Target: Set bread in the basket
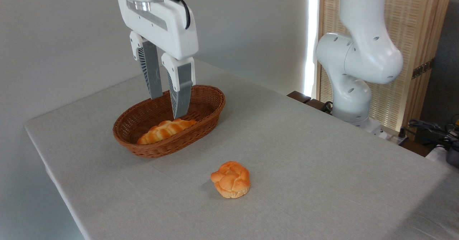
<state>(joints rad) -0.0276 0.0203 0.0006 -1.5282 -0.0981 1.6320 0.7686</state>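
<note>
Long braided golden-orange bread (165, 130) lies inside oval brown wicker basket (206, 109), toward table's left rear edge. White two-finger gripper (167, 108) hangs above it, fingers apart, empty. Loaf likely light, soft, glossy; grip across mid-length, gently.

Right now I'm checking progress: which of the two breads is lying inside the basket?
The long braided loaf lies in the wicker basket, just under the open gripper. The round knotted bun sits apart on the bare table.
</note>
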